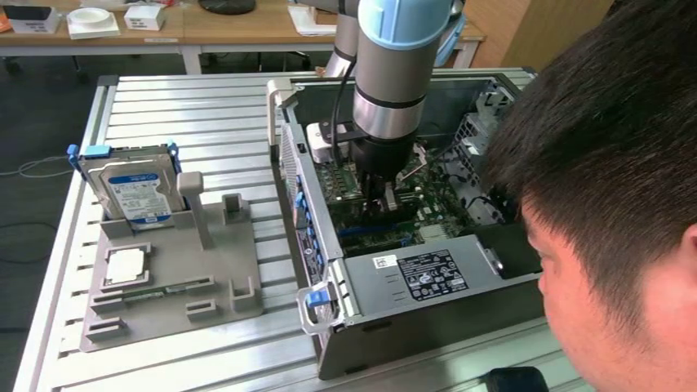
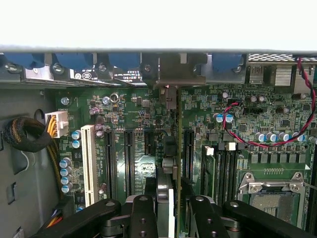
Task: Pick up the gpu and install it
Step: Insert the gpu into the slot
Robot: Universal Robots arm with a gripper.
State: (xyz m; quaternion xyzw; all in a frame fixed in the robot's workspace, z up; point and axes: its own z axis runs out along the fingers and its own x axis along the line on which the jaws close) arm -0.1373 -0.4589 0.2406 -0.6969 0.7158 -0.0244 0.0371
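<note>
A: End effector point(image 2: 166, 210) state?

B: Nearly closed, fingers point(image 2: 143, 213) pinching the gpu point(image 2: 168, 148) by its top edge. Card stands edge-on, upright, so the contacts face down to the motherboard point(image 2: 138, 119).

A: Where's the card?

B: Inside the open PC case point(image 1: 436, 327), over the black expansion slots point(image 2: 130, 158), bracket end toward the rear panel point(image 2: 173, 69). Can't tell if it's seated.

A: Rest of the surface point(image 1: 218, 106)?

B: Grey fixture point(image 1: 175, 278) beside the case, hard drive point(image 1: 136, 188) upright in it. A person's head is in the foreground.
</note>
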